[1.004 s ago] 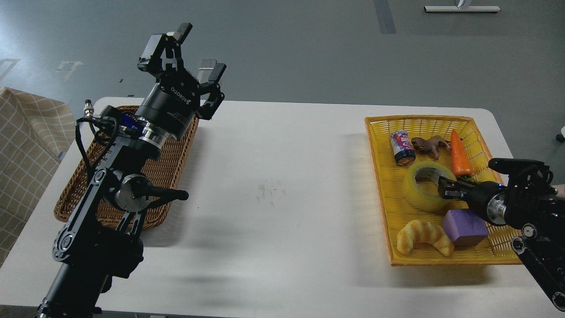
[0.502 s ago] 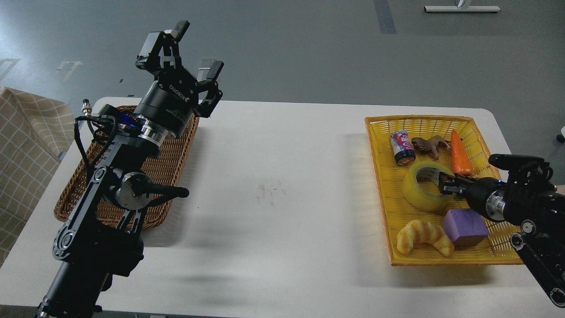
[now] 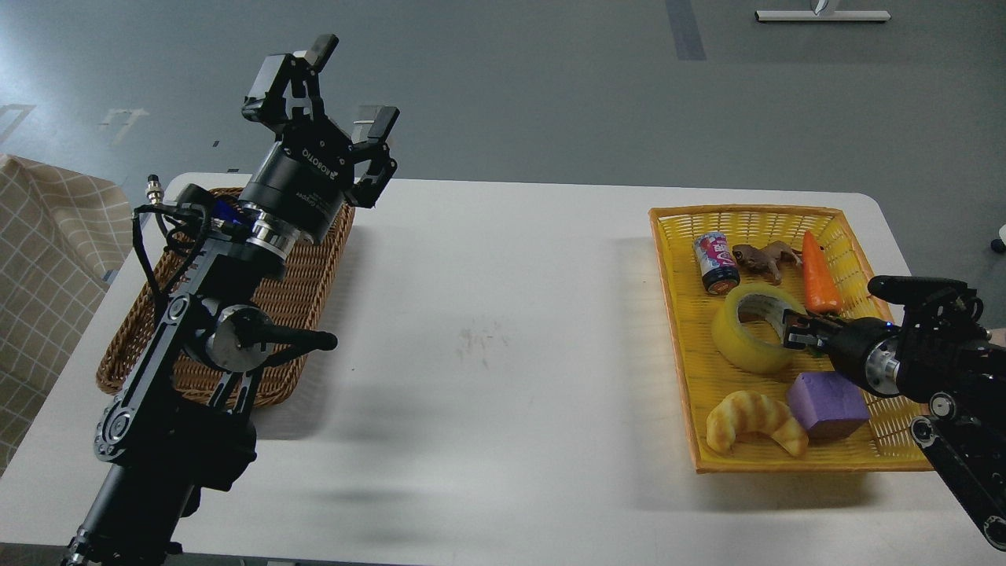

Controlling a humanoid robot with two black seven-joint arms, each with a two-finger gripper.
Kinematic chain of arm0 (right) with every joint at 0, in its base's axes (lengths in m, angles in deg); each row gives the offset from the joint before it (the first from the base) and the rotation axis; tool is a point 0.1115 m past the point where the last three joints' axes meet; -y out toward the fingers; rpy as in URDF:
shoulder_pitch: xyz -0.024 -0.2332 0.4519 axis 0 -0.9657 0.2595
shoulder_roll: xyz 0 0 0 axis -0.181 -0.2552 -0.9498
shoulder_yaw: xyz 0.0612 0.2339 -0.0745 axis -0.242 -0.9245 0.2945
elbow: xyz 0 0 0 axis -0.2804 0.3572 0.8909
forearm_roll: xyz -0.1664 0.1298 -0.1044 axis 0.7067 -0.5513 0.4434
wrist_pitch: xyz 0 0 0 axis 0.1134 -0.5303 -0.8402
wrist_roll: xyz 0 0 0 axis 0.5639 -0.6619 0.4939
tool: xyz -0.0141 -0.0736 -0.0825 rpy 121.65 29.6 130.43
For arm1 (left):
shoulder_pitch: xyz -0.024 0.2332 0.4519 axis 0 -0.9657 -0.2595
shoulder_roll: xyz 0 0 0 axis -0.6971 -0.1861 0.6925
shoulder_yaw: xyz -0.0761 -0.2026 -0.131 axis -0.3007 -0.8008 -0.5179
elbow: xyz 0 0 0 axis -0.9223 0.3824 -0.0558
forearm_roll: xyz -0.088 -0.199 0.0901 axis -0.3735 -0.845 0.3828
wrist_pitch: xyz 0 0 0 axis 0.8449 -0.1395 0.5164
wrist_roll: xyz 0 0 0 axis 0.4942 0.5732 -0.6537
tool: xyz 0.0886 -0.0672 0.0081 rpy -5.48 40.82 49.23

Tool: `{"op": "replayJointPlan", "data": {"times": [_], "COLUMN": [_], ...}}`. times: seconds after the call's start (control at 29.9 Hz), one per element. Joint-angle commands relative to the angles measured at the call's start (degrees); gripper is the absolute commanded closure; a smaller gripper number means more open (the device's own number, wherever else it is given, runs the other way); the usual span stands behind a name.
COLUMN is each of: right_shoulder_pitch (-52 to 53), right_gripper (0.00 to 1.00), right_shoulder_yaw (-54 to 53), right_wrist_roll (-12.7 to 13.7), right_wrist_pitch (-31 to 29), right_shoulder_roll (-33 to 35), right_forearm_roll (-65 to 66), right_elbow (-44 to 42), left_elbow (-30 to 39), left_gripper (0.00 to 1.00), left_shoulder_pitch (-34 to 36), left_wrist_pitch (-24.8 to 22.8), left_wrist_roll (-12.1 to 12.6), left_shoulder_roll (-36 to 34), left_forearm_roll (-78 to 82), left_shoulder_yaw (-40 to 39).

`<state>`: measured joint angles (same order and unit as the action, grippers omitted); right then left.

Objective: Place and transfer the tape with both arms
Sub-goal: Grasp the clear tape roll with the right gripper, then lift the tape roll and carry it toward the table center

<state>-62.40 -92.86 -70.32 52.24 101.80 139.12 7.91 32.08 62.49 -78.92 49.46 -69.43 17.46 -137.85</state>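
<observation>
The yellow tape roll (image 3: pixel 739 339) lies in the yellow basket (image 3: pixel 743 211) at the table's right, slightly tilted. My right gripper (image 3: pixel 792 330) reaches in from the right; one finger is inside the roll's core and one outside, closed on its right wall. My left gripper (image 3: pixel 354 85) is open and empty, raised high above the far right corner of the brown wicker basket (image 3: pixel 306 291) at the table's left.
The yellow basket also holds a drink can (image 3: pixel 715 263), a brown toy animal (image 3: pixel 766 258), a carrot (image 3: pixel 819 283), a purple block (image 3: pixel 829 402) and a croissant toy (image 3: pixel 754 420). A checked cloth (image 3: pixel 47 259) is beyond the table's left edge.
My right gripper slid a finger into the tape's core and closed on its wall; the roll shifted slightly left and up and tilted. The left arm barely moved.
</observation>
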Motion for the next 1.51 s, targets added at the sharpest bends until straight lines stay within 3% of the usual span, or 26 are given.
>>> {"op": "replayJointPlan", "data": {"times": [0.0,0.33,0.6,0.9,1.47], "right_shoulder_pitch": [-0.04,0.31,6.02,14.81,20.35], "right_gripper": [0.85,0.87,0.87,0.88,0.88], "right_shoulder_yaw": [-0.34,-1.39,-2.62,5.97,24.09], "right_wrist_roll": [-0.05,-0.14,-0.05,1.00,2.06], "right_wrist_pitch": [-1.00,-1.00,-1.00,-1.00,-1.00], "right_shoulder_roll": [0.85,5.94,4.98,-6.70,-11.45], "right_forearm_roll": [-0.01,-3.98,-5.82,-5.04,-0.74], "right_elbow": [1.09,10.75,17.96,16.91,13.92], "left_elbow": [0.00,0.00,0.00,0.00,0.26], "left_gripper": [0.01,0.01,0.01,0.01,0.01], "left_shoulder_pitch": [-0.16,-0.51,-0.42,-0.25,-0.60], "left_wrist_pitch": [0.00,-0.09,0.00,-0.09,-0.18], "left_wrist_roll": [0.00,-0.09,-0.09,0.00,-0.09], "left_shoulder_roll": [-0.08,-0.17,-0.08,-0.34,-1.04], "left_forearm_roll": [0.00,0.09,0.00,0.09,-0.09], "left_shoulder_yaw": [0.00,-0.18,-0.09,0.09,-0.18]}}
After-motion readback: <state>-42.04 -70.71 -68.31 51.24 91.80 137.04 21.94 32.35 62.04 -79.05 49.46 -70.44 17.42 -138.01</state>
